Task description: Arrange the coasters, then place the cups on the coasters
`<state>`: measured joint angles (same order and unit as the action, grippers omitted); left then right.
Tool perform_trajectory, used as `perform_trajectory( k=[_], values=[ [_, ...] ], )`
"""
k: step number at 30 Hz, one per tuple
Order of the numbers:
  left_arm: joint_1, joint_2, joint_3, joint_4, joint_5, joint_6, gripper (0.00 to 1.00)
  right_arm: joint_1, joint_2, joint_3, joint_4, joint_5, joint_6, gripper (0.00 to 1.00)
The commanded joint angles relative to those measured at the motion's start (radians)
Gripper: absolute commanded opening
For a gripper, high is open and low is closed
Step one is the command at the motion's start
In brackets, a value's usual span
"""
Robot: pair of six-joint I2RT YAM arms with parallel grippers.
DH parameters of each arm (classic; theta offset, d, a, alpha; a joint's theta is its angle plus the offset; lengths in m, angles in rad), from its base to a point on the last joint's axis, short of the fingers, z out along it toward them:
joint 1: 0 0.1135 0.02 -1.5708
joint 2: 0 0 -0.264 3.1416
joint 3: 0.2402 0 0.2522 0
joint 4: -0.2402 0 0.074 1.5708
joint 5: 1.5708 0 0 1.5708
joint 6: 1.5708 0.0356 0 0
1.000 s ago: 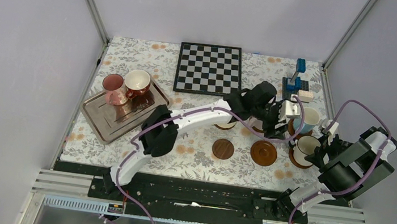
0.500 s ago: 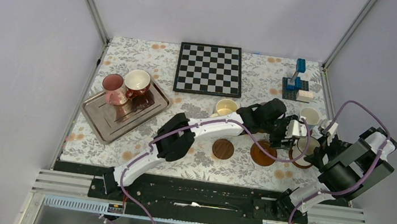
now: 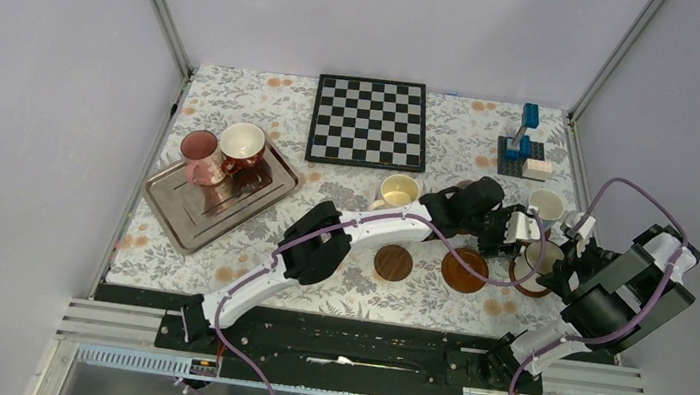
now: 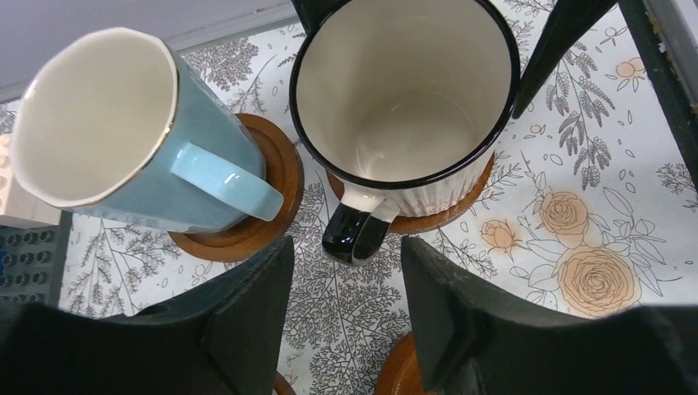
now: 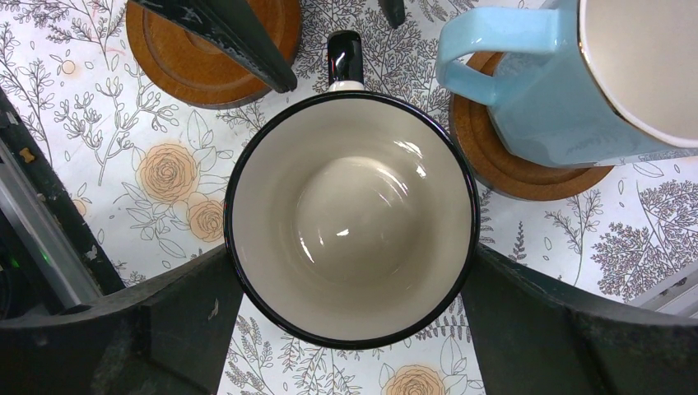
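The white cup with a dark rim [image 5: 354, 218] stands on a coaster [image 4: 436, 218] at the right, between the fingers of my open right gripper [image 5: 352, 255], which sit close to its sides. Its black handle [image 4: 354, 230] points at my left gripper [image 4: 346, 255], open and empty just short of it. Beside it the light blue cup [image 4: 107, 132] rests on its own coaster [image 4: 247, 206]. Two bare coasters, one brown [image 3: 465, 270] and one smaller and darker [image 3: 393, 261], lie mid-table. The cream-yellow cup [image 3: 399, 191] stands behind them.
A metal tray [image 3: 183, 212] at the left holds a pink cup [image 3: 198, 154] and a dark red cup [image 3: 243, 144]. A chessboard [image 3: 368, 121] lies at the back, and a blue brick model [image 3: 521, 148] stands at the back right. The left arm [image 3: 342, 227] stretches across the middle.
My left gripper has swung from beside the light blue cup forward to the white cup's handle, and its jaws have narrowed. The cream-yellow cup is uncovered. The right arm has not moved.
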<state>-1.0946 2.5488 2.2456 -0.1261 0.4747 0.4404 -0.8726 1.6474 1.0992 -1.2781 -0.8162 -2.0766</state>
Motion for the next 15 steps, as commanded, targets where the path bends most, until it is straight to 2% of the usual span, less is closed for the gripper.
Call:
perform_trajectory(
  k=[1, 5, 15],
  values=[
    [-0.006, 0.013, 0.054, 0.068, 0.029, -0.011, 0.55, 0.003, 0.007, 0.008, -0.049, -0.001, -0.587, 1.00],
    [-0.010, 0.018, 0.057, 0.083, 0.030, -0.017, 0.46, 0.002, 0.007, 0.008, -0.063, -0.006, -0.591, 1.00],
    [-0.011, 0.029, 0.061, 0.105, -0.006, -0.029, 0.30, 0.002, 0.021, 0.048, -0.129, -0.037, -0.596, 1.00]
  ],
)
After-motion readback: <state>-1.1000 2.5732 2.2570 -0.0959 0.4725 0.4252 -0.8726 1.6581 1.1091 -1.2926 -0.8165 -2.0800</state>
